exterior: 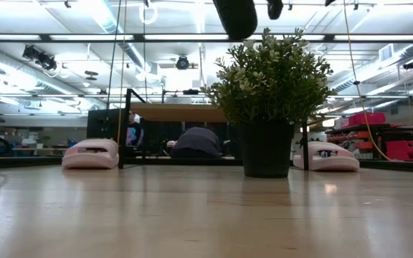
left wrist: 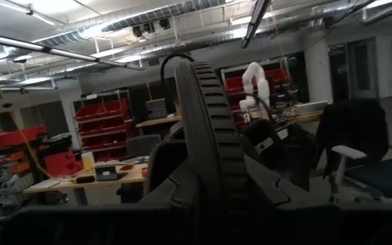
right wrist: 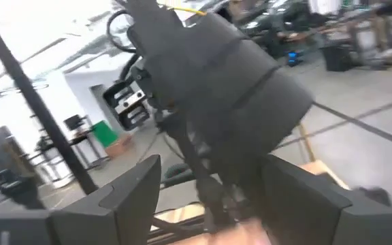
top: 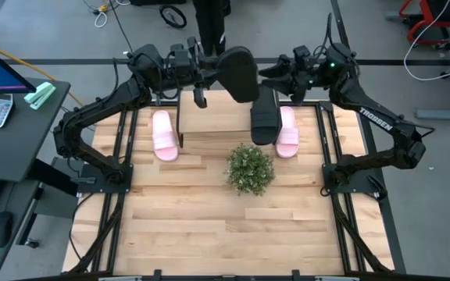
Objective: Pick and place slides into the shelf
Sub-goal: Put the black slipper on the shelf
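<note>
My left gripper [top: 203, 76] is shut on a black slide [top: 238, 72], raised high over the shelf [top: 209, 115]; the low view shows this slide [exterior: 235, 16] at the top. The shelf's light top board [exterior: 178, 113] stands on thin black legs at the table's far side. My right gripper [right wrist: 216, 197] is open and faces the raised slide [right wrist: 216, 82] from close by, with that slide beyond its fingers. A second black slide [top: 266, 117] lies at the shelf's right part. One pink slide [top: 165, 134] rests sole-down left of the shelf, the other [top: 287, 131] to its right. My left gripper pinches the black slide between its two fingers, with the ribbed sole edge [left wrist: 213, 156] rising from between them. The slide stands on edge in the hold, lifted clear of the shelf and the table. The fingers [left wrist: 175, 187] hide the exact place of contact.
A potted plant [top: 250, 168] stands in the middle of the slatted table, near side of the shelf, and blocks part of the low view [exterior: 267, 93]. A dark rounded shape [exterior: 196, 143] shows under the shelf's top board. The table's near half [top: 225, 234] is bare wood.
</note>
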